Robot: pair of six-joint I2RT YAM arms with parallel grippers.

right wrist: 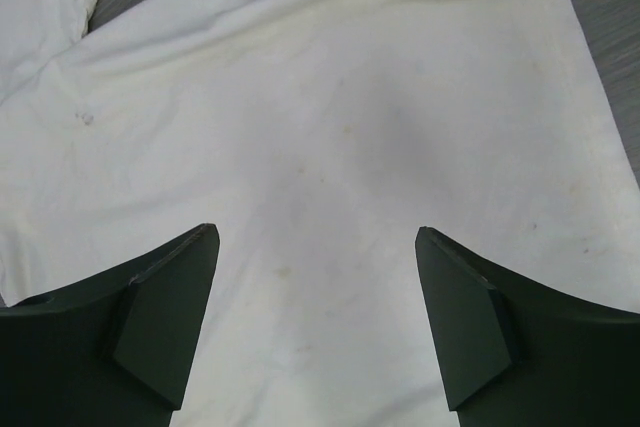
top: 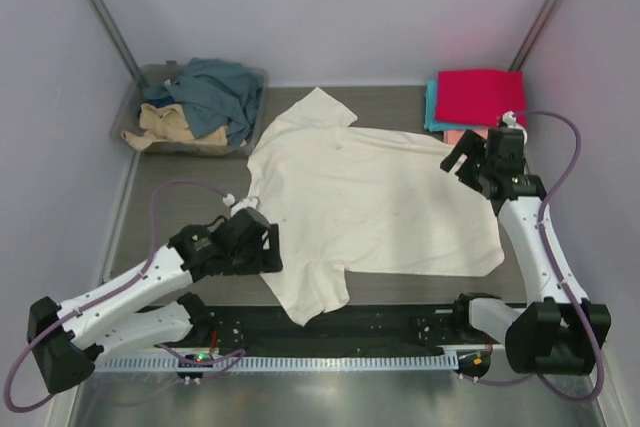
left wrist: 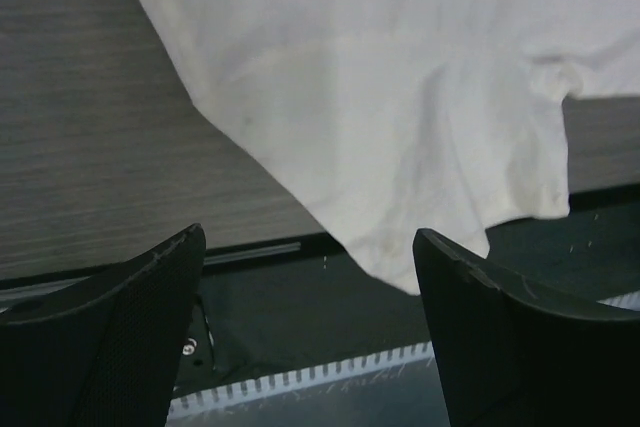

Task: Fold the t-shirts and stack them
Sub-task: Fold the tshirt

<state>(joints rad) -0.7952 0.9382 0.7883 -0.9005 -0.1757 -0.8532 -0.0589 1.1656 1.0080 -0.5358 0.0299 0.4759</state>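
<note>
Overhead, the cream shirt (top: 380,207) lies flat on the table (top: 200,172). Its long axis runs left to right, with the collar toward the left arm and the hem toward the right. The left gripper (top: 270,247) stands at the near sleeve, fingers apart. The right gripper (top: 468,169) stands at the far hem corner, also spread and holding nothing. Each arm is nearer its own end. Only this view shows the folded stack (top: 478,97) behind the right arm and the bin (top: 140,77) of unfolded shirts at far left.

Left wrist: the sleeve (left wrist: 400,97) lies ahead of the open fingers (left wrist: 120,287). Its tip overhangs the dark rail (left wrist: 300,317), which looks like a graspable edge.

Right wrist: cloth (right wrist: 330,97) fills the view under the open fingers (right wrist: 170,297), with no edge between them.
</note>
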